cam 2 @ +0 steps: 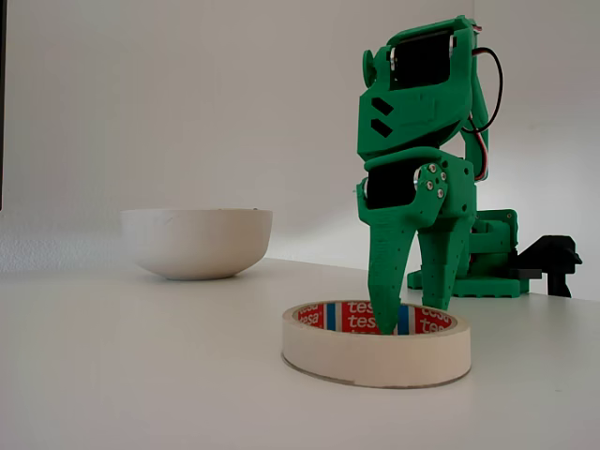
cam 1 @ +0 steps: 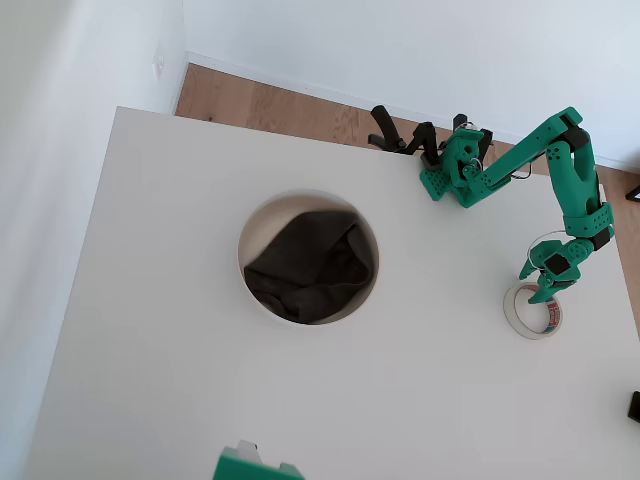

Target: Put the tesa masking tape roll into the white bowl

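Observation:
The tesa masking tape roll [cam 1: 524, 331] [cam 2: 375, 354] lies flat near the table's right side in the overhead view, its red-and-blue label showing on the inner core. My green gripper [cam 1: 546, 291] [cam 2: 412, 319] points straight down over the roll's far rim. It is open by a narrow gap. One fingertip [cam 2: 385, 314] reaches down inside the ring. Whether the other finger stands inside or outside the wall is unclear. The white bowl [cam 1: 260, 226] [cam 2: 197, 242] sits mid-table, well left of the roll, with a dark grey cloth [cam 1: 305, 265] inside.
My arm's green base [cam 1: 458, 172] is at the table's back edge, beside black clamps [cam 1: 400, 135]. A green part [cam 1: 255, 466] pokes in at the front edge. Bare white table [cam 1: 440, 300] lies between roll and bowl. The table's right edge is close to the roll.

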You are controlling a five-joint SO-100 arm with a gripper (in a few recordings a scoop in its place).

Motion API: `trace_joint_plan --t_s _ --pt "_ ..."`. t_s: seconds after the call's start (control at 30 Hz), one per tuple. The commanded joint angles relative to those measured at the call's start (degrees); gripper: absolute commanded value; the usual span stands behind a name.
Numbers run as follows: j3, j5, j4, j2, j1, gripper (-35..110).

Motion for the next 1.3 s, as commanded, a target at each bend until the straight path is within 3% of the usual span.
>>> trace_joint_plan --t_s 0.0,0.27,0.6,0.8,1.07,1.27 --pt "-3.6 1.3 0.0 1.8 -2.5 17" --pt "-3.7 2.0 -0.4 1.8 -3.3 -8" --pt "-3.4 1.1 -1.0 3.7 -3.4 -8" --pt "-3.6 -1.4 4.0 20.6 0.4 -8" --pt "-12.1 -4.7 17.7 42.3 14.6 -8" --pt "-21.8 -10.8 24.4 49.5 35.8 -8"
